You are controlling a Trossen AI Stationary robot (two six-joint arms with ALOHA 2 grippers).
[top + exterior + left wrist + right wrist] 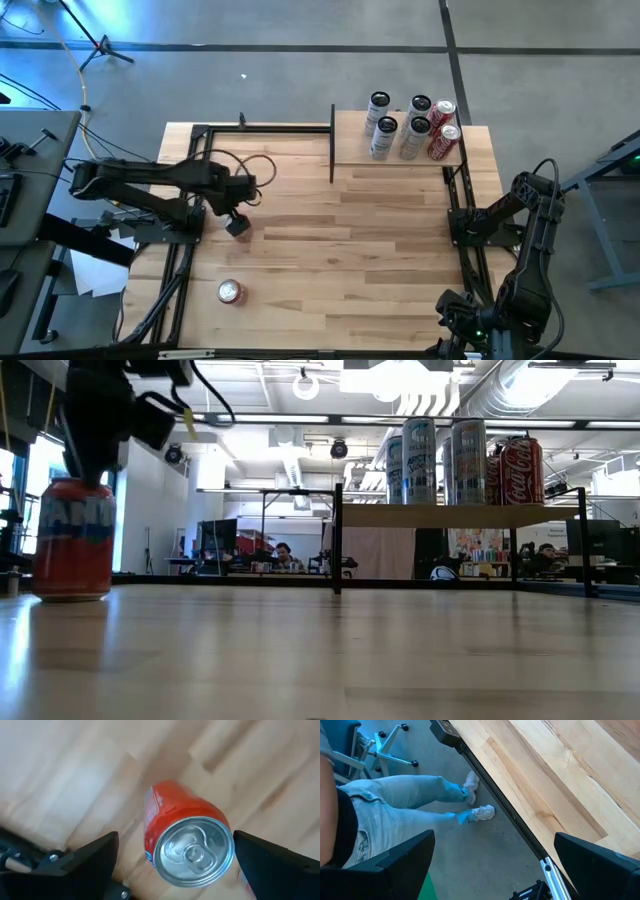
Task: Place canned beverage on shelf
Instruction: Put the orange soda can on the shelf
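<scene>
One red can (231, 291) stands upright on the table (330, 250) near its front left corner, well apart from the shelf (400, 152). You see its silver top and pull tab from above in the left wrist view (192, 851), lying between the two dark fingers (85, 860), which are spread wide and clear of it on both sides. In the high view your left gripper (238, 224) sits behind the can, not touching it; in the low view the can (74, 538) stands below the dark arm.

The shelf sits at the table's back right corner and carries six cans (412, 127): four silver, two red, all upright.

Your right gripper (492, 870) is parked off the table's right front edge, fingers spread, nothing between them. Beneath it a seated person's legs (405, 805) in light jeans and white shoes show on the floor.
</scene>
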